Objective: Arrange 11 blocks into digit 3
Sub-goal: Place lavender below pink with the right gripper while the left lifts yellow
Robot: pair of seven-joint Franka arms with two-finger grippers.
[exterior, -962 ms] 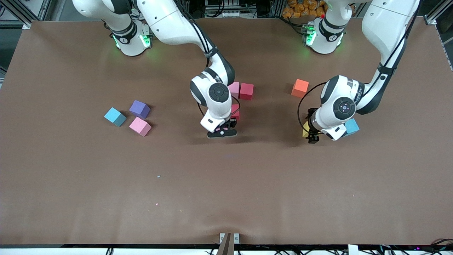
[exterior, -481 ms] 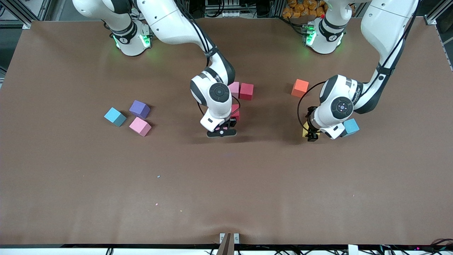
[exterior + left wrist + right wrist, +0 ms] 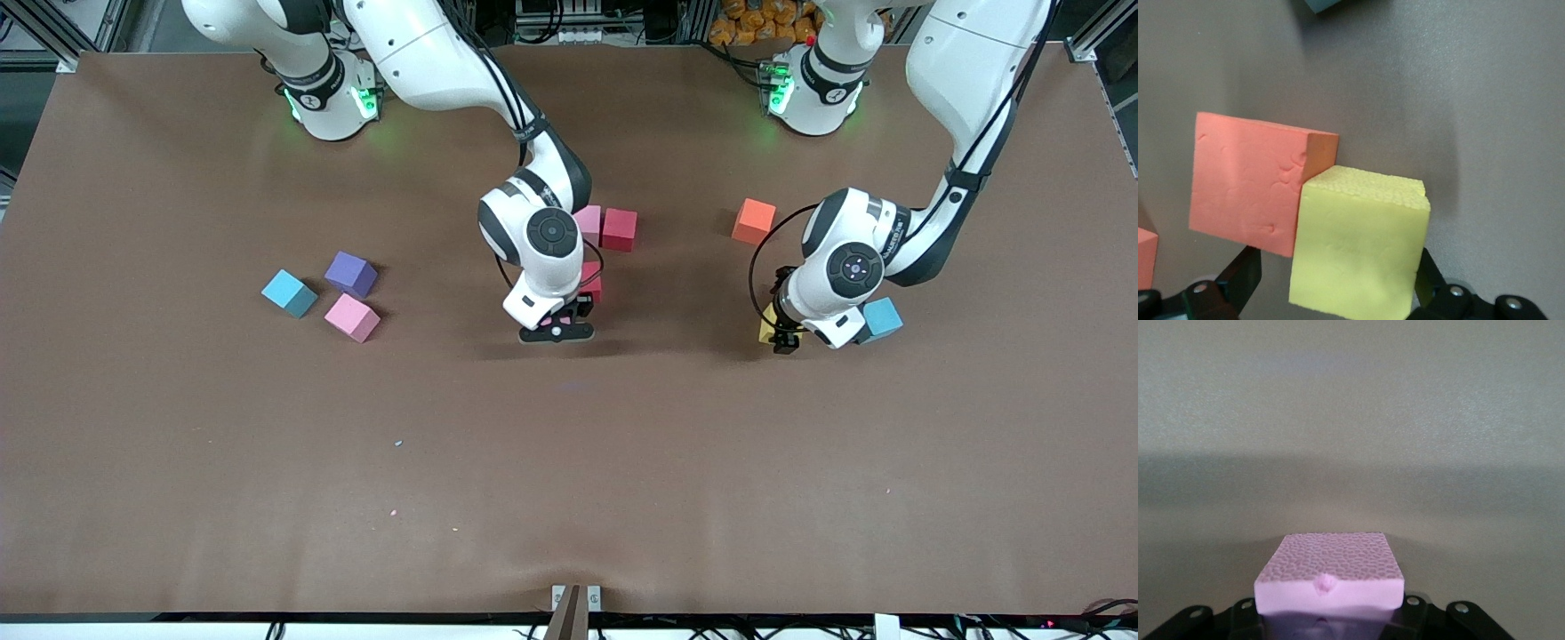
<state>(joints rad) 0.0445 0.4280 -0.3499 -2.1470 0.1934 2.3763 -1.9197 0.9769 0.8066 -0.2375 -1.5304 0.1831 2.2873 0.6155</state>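
The right claw (image 3: pixel 557 327) was clenched on a pink block (image 3: pixel 1329 573), just beside a red block (image 3: pixel 592 280); a second pink block (image 3: pixel 588 223) and a dark red block (image 3: pixel 620 228) stood farther from the front camera. The left claw (image 3: pixel 779 331), fingers spread wide, straddled a yellow block (image 3: pixel 1358 250) that touched an orange-red block (image 3: pixel 1255 190), with a light-blue cube (image 3: pixel 883 316) just beside. Bare worktop (image 3: pixel 569 462) spread nearer the front camera.

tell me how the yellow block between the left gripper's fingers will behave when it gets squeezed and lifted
The yellow block has a pitted, foam-like face, so it probably gives a little under the left gripper and weighs little. Its matte, rough skin should resist slipping. Being a flat-sided cube resting on the table, it is unlikely to roll.
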